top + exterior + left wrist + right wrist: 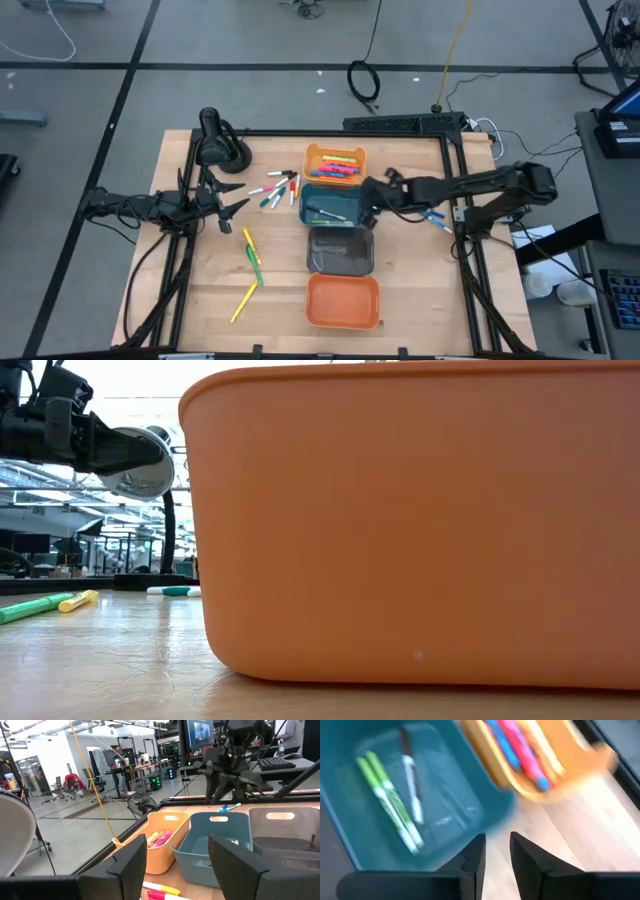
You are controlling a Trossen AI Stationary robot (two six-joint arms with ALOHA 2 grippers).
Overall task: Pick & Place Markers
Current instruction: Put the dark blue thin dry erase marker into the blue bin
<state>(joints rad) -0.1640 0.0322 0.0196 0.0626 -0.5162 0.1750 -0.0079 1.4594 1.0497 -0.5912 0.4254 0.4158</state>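
Four bins stand in a column mid-table: light orange (335, 163), teal (333, 208), grey (340, 250), orange (343, 301). The light orange bin holds pink, blue and yellow markers (520, 745). The teal bin holds two green markers (387, 795) and a black-and-white one (411, 775). Several loose markers (277, 188) lie on the table left of the bins, and yellow and green ones (251, 256) lie nearer. My right gripper (370, 200) (496, 855) hovers by the teal bin's right rim, narrowly open and empty. My left gripper (232, 205) (177, 867) is open and empty, left of the loose markers.
Blue markers (436, 218) lie on the table under my right arm. A black lamp-like stand (218, 145) sits at the far left corner. A black frame (455, 215) edges the table. In the low view the orange bin (420, 520) fills most of the picture.
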